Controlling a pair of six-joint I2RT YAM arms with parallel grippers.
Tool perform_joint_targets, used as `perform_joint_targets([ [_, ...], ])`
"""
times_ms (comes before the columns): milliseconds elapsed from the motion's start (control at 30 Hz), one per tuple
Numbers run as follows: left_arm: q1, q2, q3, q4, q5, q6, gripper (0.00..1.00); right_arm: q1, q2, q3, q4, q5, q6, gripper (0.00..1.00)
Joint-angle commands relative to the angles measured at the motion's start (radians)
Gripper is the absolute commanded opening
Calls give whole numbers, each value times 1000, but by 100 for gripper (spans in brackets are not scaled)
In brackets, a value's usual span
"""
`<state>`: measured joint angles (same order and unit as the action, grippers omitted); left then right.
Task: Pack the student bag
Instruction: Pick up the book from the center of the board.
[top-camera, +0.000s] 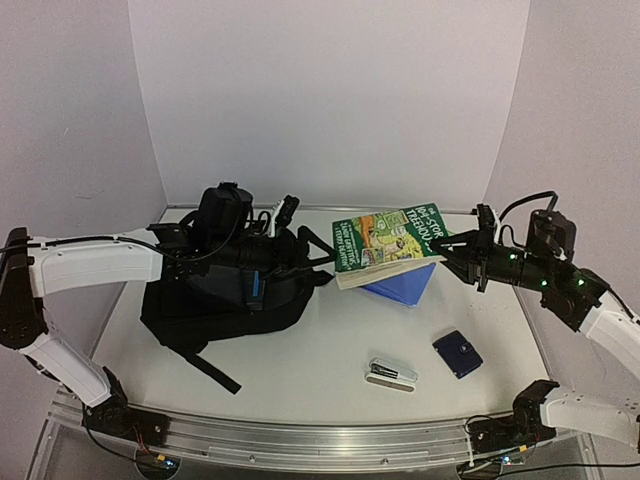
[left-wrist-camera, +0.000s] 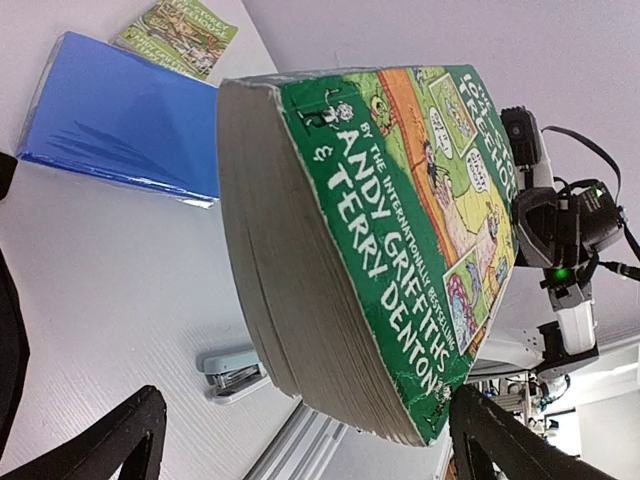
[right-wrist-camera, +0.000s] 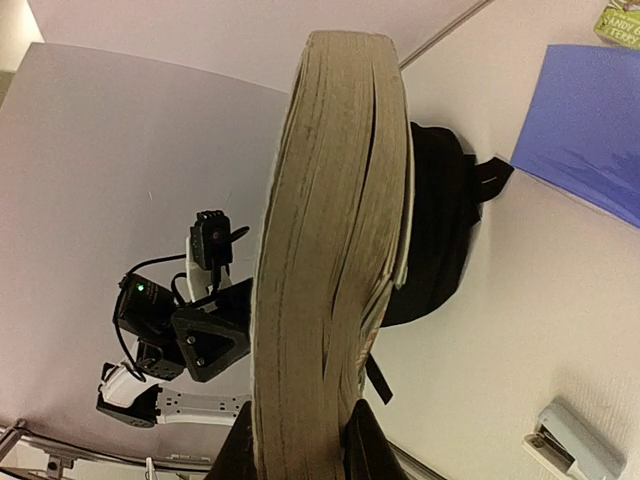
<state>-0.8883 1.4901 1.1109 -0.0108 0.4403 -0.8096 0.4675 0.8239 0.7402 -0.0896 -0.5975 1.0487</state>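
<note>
The black student bag (top-camera: 215, 295) lies at the table's left; it also shows in the right wrist view (right-wrist-camera: 440, 220). My right gripper (top-camera: 458, 252) is shut on the edge of a thick green paperback (top-camera: 390, 238) and holds it in the air, level, above a blue folder (top-camera: 405, 285). In the right wrist view the fingers (right-wrist-camera: 365, 445) clamp the book's pages (right-wrist-camera: 330, 250). My left gripper (top-camera: 290, 225) is open over the bag's right side. In the left wrist view its gripper (left-wrist-camera: 308, 410) stands spread around the book's near corner (left-wrist-camera: 400, 250), not touching it.
A grey stapler (top-camera: 392, 374) and a dark blue pouch (top-camera: 458, 353) lie at the front right. A thin green booklet (left-wrist-camera: 175, 30) lies beyond the blue folder (left-wrist-camera: 120, 120). White walls close in the back and sides.
</note>
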Motion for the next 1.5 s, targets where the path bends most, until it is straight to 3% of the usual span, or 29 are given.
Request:
perform_joint_targets([
  [0, 5, -46, -5, 126, 88, 20, 100, 5, 9, 80, 116, -53, -42, 0],
  [200, 5, -28, 23, 184, 114, 13, 100, 5, 13, 90, 205, -106, -9, 0],
  [500, 5, -8, 86, 94, 66, 22, 100, 6, 12, 88, 343, -157, 60, 0],
  [867, 4, 0, 71, 253, 154, -20, 99, 5, 23, 32, 517, -215, 163, 0],
  [967, 3, -4, 62, 283, 154, -30, 90, 6, 23, 17, 530, -215, 169, 0],
  [1100, 4, -12, 39, 322, 149, -47, 71, 5, 24, 3, 536, -212, 169, 0],
  [1233, 4, -33, 9, 335, 126, -55, 41, 6, 35, -21, 535, -201, 148, 0],
  [1267, 4, -41, 1, 333, 118, -54, 32, 6, 38, -30, 534, -194, 138, 3],
  [1367, 4, -70, -22, 321, 90, -49, 8, 6, 55, -56, 533, -167, 95, 32],
  [1400, 4, -79, -28, 319, 90, -46, 2, 6, 65, -62, 533, -159, 78, 42],
  [1467, 4, -93, -34, 316, 101, -42, 0, 6, 89, -70, 533, -142, 38, 70],
])
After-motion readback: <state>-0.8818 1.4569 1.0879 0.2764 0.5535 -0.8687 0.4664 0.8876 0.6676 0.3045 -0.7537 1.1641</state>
